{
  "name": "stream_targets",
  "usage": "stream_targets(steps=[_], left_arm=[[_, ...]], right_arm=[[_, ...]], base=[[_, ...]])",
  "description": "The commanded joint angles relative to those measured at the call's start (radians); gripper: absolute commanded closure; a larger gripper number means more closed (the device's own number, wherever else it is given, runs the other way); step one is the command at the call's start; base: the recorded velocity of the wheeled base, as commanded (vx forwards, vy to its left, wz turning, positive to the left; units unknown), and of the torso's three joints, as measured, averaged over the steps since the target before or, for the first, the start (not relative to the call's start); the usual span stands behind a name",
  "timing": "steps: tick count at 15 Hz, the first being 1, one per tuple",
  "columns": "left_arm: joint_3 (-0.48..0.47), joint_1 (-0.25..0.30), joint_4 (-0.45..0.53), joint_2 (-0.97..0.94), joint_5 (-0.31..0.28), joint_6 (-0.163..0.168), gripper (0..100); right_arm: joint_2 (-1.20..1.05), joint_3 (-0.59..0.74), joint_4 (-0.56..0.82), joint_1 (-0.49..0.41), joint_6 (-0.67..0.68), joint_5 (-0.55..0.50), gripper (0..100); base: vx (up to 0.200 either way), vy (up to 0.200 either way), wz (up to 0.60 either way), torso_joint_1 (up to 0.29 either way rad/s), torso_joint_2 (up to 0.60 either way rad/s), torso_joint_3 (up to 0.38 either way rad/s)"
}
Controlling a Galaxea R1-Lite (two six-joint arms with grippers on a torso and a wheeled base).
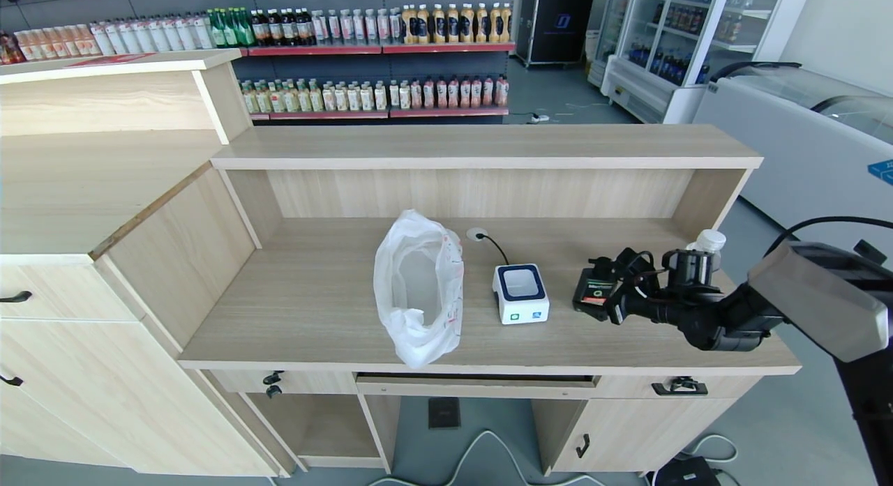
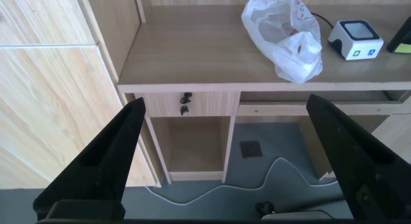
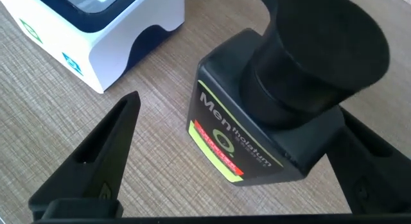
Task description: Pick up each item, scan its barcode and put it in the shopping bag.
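Observation:
A black bottle with a black cap and a red-and-green label stands on the wooden counter, right of the white barcode scanner. My right gripper is open, with a finger on either side of the black bottle and a gap between the one finger and the bottle. The white shopping bag stands open left of the scanner. A bottle with a white cap stands behind my right arm. My left gripper hangs open above and before the counter's front edge, holding nothing.
The scanner's black cable runs to a hole in the counter. A raised back shelf and side walls enclose the counter. Drawers sit under the front edge, and cables lie on the floor.

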Motion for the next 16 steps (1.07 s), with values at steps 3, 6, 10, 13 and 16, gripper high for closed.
stream_targets(steps=[3,6,10,13,16], left_arm=[[0.0,0.0,-0.001,0.0,0.0,0.0,0],[0.0,0.0,-0.001,0.0,0.0,0.0,0],[0.0,0.0,-0.001,0.0,0.0,0.001,0],[0.0,0.0,0.0,0.0,0.0,0.001,0],[0.0,0.0,0.0,0.0,0.0,0.0,0]], right_arm=[[0.029,-0.061,0.04,0.01,-0.001,0.013,0],[0.033,-0.062,0.043,0.021,0.0,0.028,100],[-0.026,-0.036,0.032,0.006,-0.024,0.035,100],[-0.172,0.071,-0.029,-0.036,-0.075,0.03,100],[-0.507,0.381,-0.026,-0.076,-0.198,0.025,100]], base=[[0.0,0.0,0.0,0.0,0.0,0.0],[0.0,0.0,0.0,0.0,0.0,0.0],[0.0,0.0,0.0,0.0,0.0,0.0],[0.0,0.0,0.0,0.0,0.0,0.0],[0.0,0.0,0.0,0.0,0.0,0.0]])
